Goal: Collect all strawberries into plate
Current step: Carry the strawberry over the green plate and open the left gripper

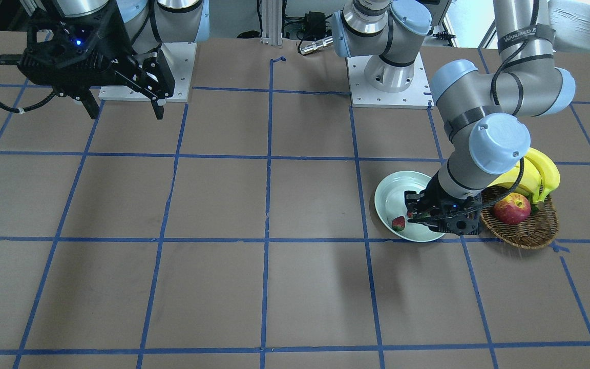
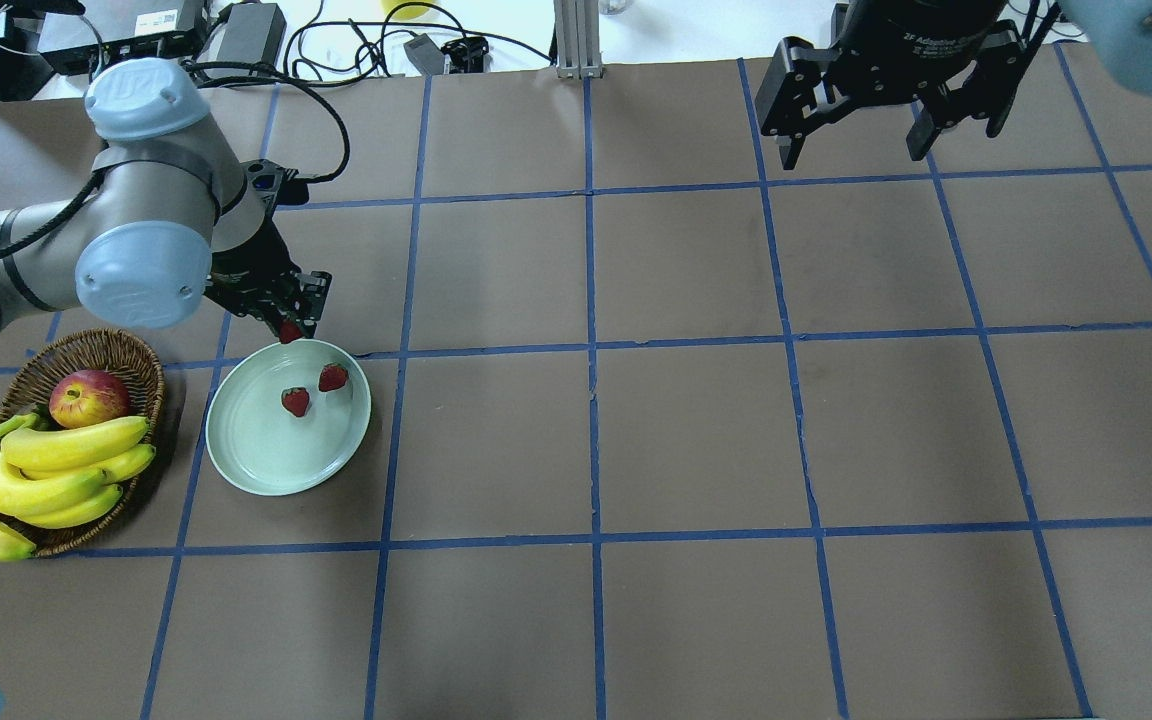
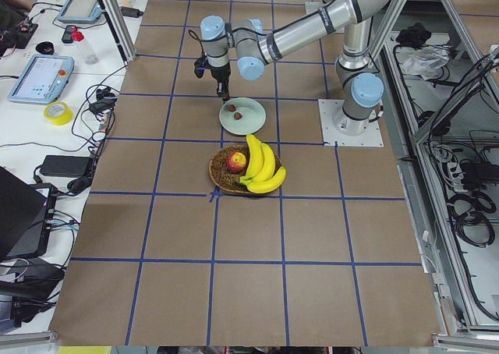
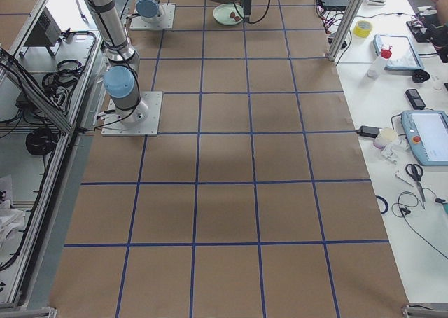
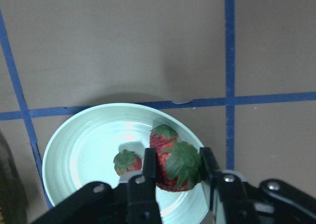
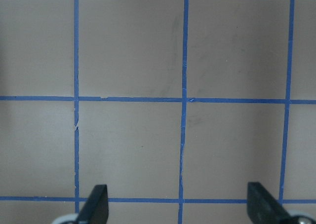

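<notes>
The pale green plate (image 2: 266, 460) lies on the table next to the basket. Two strawberries (image 2: 295, 401) (image 2: 333, 377) lie in its far half. My left gripper (image 2: 290, 330) hangs over the plate's far rim, shut on the third strawberry (image 5: 180, 167). In the left wrist view this berry sits between the two fingers (image 5: 149, 169), above the plate (image 5: 84, 145), with the other two berries (image 5: 127, 162) (image 5: 162, 133) to its left and upper left. My right gripper (image 2: 856, 152) is open and empty, high over the far right of the table, and shows only bare table in its own view (image 6: 180, 209).
A brown wicker basket (image 2: 126, 350) stands left of the plate and holds a red-yellow apple (image 2: 88, 397) and a bunch of bananas (image 2: 46, 470). The brown table carries a blue tape grid (image 2: 591, 345). The arm bases (image 1: 387, 77) stand at the robot's edge.
</notes>
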Controlling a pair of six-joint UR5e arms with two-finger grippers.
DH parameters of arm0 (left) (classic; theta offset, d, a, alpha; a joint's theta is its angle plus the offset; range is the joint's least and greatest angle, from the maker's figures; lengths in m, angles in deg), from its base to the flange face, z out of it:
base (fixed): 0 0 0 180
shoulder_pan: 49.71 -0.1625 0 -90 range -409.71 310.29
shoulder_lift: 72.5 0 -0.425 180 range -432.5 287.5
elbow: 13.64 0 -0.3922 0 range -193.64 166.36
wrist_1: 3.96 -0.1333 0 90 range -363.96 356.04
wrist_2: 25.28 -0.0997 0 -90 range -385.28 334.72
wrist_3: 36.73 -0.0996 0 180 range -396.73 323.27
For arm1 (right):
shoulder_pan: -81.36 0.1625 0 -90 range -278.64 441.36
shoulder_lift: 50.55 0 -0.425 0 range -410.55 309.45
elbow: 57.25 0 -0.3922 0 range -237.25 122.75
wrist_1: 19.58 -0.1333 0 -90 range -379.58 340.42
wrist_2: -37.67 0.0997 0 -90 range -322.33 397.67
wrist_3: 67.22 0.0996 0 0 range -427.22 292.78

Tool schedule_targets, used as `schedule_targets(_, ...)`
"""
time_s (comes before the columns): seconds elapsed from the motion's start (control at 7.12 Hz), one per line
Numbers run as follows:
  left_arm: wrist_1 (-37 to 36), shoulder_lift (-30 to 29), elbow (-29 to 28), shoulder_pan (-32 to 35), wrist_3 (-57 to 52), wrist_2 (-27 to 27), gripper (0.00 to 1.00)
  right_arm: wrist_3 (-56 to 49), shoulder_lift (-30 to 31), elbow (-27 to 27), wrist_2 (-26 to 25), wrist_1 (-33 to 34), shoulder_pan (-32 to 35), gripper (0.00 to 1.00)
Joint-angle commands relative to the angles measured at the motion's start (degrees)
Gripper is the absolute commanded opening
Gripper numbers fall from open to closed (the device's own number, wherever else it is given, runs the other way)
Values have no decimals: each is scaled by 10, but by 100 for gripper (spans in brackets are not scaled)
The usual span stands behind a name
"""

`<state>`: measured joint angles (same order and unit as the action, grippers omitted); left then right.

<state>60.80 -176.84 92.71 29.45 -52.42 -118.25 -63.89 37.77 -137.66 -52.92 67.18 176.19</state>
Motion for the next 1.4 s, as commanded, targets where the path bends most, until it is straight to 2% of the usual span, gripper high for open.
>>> schedule_targets(0.0,-27,4,43,-38,-37,3,0,-1,0,0,0,-1,0,100)
schedule_targets(0.28,-75,4,84,-38,-54,2,0,-3,0,0,0,-1,0,100)
schedule_targets(0.42,-81,4,85,-39,-54,-1,44,-4,0,0,2,0,-1,100)
schedule_targets(0.56,-81,6,82,-40,-54,2,81,-6,0,0,1,0,-2,100)
schedule_targets(0.7,-76,12,71,-40,-52,-1,90,-3,0,0,2,0,-1,100)
schedule_targets(0.84,-64,40,53,-30,-47,-1,90,-6,0,0,5,0,-2,100)
schedule_targets(0.98,-7,68,27,-26,-43,1,90,-7,0,0,6,0,-1,100)
schedule_targets(1.26,89,112,-71,41,36,5,90,-8,-2,-2,8,1,-3,100)
